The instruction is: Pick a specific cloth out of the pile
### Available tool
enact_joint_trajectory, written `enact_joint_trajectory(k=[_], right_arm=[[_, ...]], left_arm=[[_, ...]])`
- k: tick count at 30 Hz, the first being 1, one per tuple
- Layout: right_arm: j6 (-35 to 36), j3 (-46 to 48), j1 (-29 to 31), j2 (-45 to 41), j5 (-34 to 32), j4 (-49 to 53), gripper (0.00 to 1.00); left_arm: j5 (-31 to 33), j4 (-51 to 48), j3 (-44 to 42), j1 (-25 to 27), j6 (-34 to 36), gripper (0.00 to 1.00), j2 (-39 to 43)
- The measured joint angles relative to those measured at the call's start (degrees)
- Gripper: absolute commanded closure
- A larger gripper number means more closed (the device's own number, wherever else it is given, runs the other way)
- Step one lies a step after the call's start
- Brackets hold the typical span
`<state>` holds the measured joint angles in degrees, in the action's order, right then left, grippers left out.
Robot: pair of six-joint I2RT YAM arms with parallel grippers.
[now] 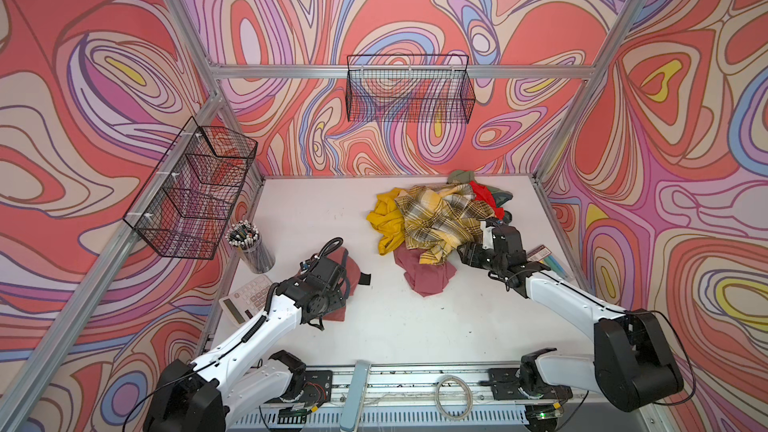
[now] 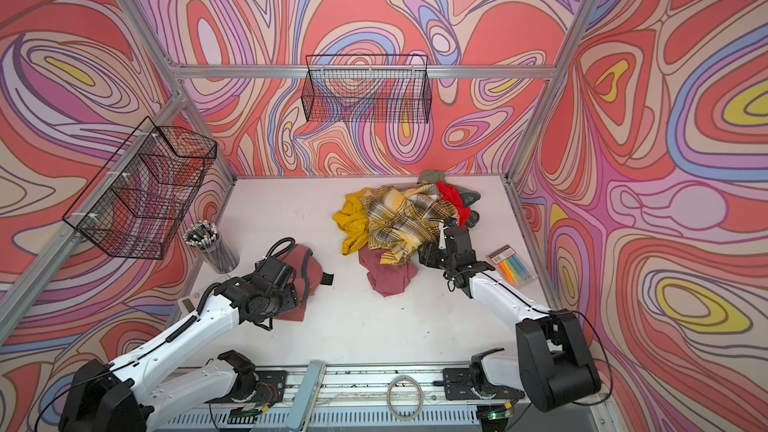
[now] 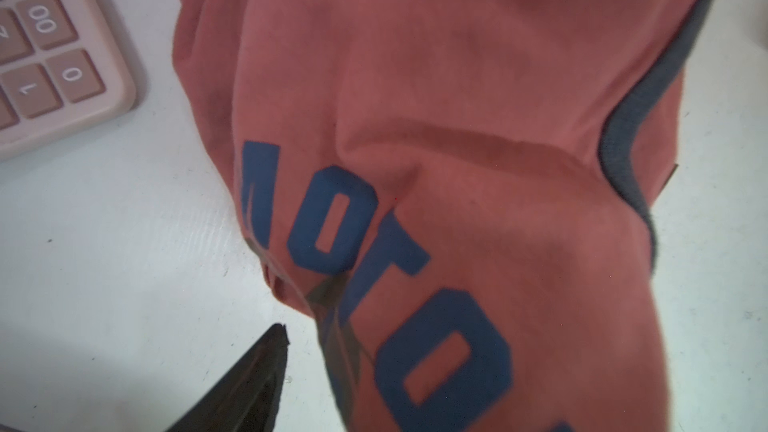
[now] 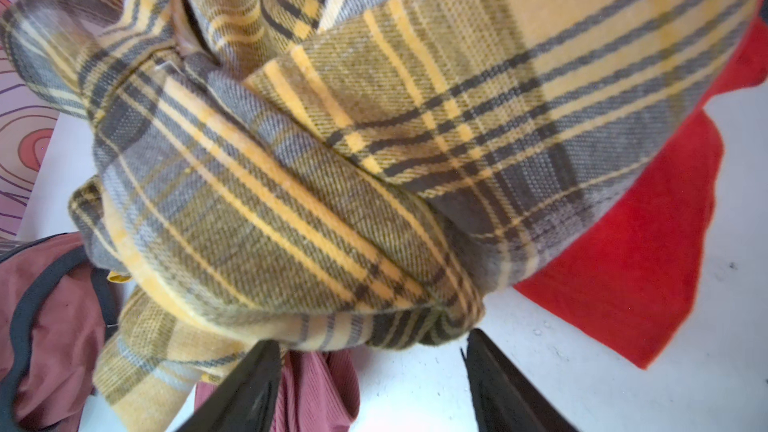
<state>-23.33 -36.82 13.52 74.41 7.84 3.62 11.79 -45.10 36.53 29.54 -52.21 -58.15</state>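
Observation:
The cloth (image 1: 354,265) (image 2: 311,268), a dusty-pink T-shirt with grey-blue trim and blue lettering, lies crumpled on the table's left half, apart from the pile (image 1: 440,214) (image 2: 403,218). My left gripper (image 1: 353,280) (image 3: 386,326) is over it and open. One finger stands clear of the fabric and the shirt (image 3: 457,118) drapes over the other, hiding it. At the pile's near right edge my right gripper (image 1: 465,252) (image 4: 370,338) is open, with a fold of the yellow plaid shirt (image 4: 374,160) just ahead of its tips and nothing between them.
A calculator (image 1: 245,299) (image 3: 54,56) and a cup of pens (image 1: 249,243) stand left of the cloth. A pack of markers (image 2: 513,265) lies at the right edge. Wire baskets (image 1: 195,193) (image 1: 409,89) hang on the left and back walls. Plain rose cloth (image 1: 424,276) sticks out at the pile's front.

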Motion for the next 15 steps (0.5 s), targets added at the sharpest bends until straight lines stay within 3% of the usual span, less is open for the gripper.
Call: enact_joint_trajectory(k=[4, 7, 15], right_arm=[[1.1, -0.4, 0.0, -0.1, -1.1, 1.1, 0.26], [1.8, -0.5, 0.0, -0.4, -2.1, 1.3, 0.26], [3.5, -2.7, -0.1, -0.4, -3.0, 3.0, 0.26]], left_arm=[[5.7, -4.3, 4.9, 5.5, 0.0, 0.14, 6.4], [8.9, -7.0, 10.3, 6.0, 1.4, 0.03, 8.0], [12.9, -8.7, 17.0, 5.2, 11.1, 0.00, -2.2]])
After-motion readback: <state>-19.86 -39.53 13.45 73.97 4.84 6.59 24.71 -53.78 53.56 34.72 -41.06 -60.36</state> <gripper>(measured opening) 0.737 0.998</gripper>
